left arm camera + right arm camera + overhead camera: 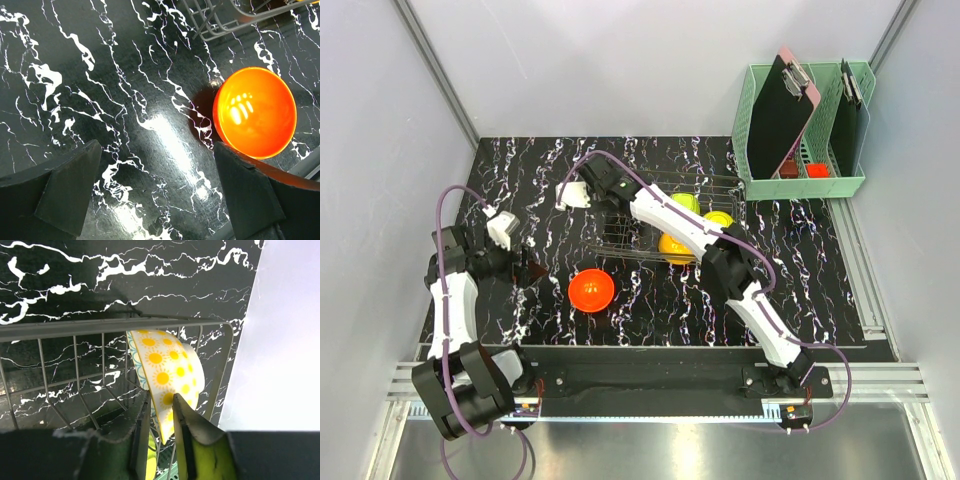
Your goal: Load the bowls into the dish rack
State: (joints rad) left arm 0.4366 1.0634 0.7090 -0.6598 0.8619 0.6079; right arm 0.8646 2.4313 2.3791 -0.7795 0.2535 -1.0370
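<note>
The wire dish rack (pixel 650 182) stands at the middle back of the table. My right gripper (pixel 161 401) is shut on the rim of a cream-white bowl (pixel 167 362) with yellow suns, holding it on edge inside a corner of the rack (pixel 100 324). In the top view my arm hides this bowl. A yellow-green bowl (pixel 686 203) and an orange-yellow bowl (pixel 674 246) sit in the rack. A red-orange bowl (pixel 591 290) lies upright on the table in front of the rack. My left gripper (pixel 527 266) is open and empty, left of that bowl (pixel 255 112), which lies beyond its right finger (pixel 250 195).
A mint-green plastic basket (pixel 800 185) with two clipboards stands at the back right, beside the rack. White walls close in the table at the left, back and right. A corner of the rack (pixel 220 22) shows at the top of the left wrist view.
</note>
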